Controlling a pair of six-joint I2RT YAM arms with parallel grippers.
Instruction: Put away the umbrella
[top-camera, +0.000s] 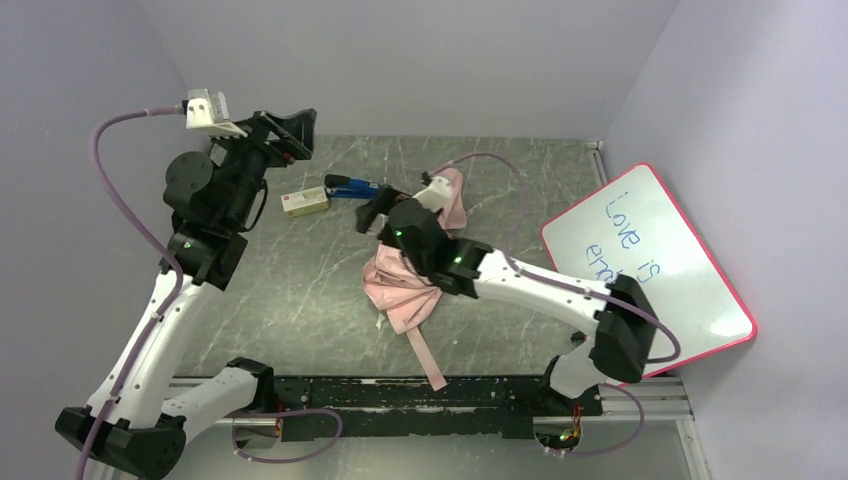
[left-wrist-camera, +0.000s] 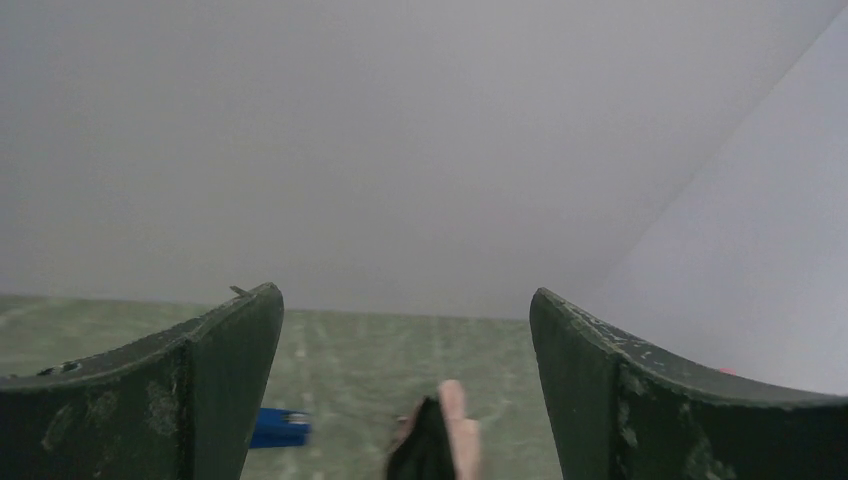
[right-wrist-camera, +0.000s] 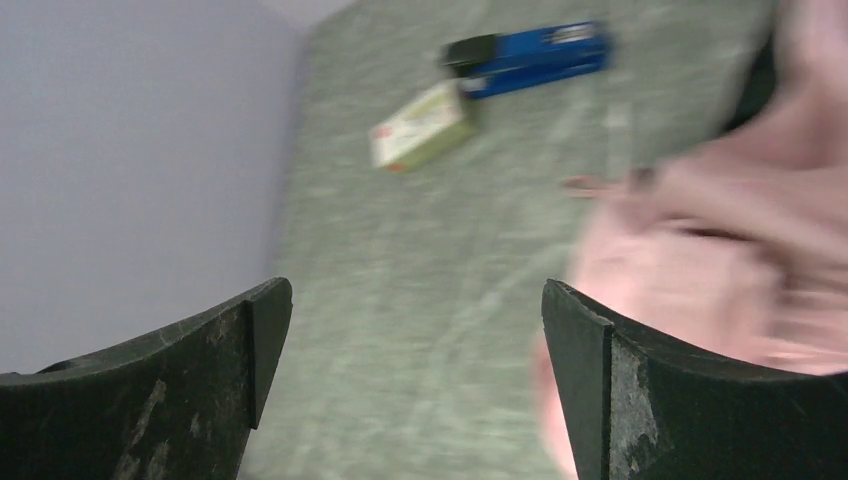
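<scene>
The umbrella (top-camera: 402, 287) lies as crumpled pale pink fabric in the middle of the table, with its long strap (top-camera: 429, 359) trailing toward the near edge. More pink fabric shows behind the right wrist (top-camera: 455, 196). My right gripper (top-camera: 373, 216) is open and empty, well above the table just left of the umbrella. In the right wrist view (right-wrist-camera: 415, 285) the pink fabric (right-wrist-camera: 720, 230) lies beside the right finger, blurred. My left gripper (top-camera: 293, 126) is open and empty, raised high at the back left. In its wrist view (left-wrist-camera: 405, 295) it faces the back wall, and a bit of pink (left-wrist-camera: 458, 430) shows below.
A blue stapler (top-camera: 350, 187) and a small box (top-camera: 305, 202) lie at the back, left of the umbrella; both show in the right wrist view, stapler (right-wrist-camera: 540, 55) and box (right-wrist-camera: 425, 125). A whiteboard with a red rim (top-camera: 650, 265) leans against the right wall.
</scene>
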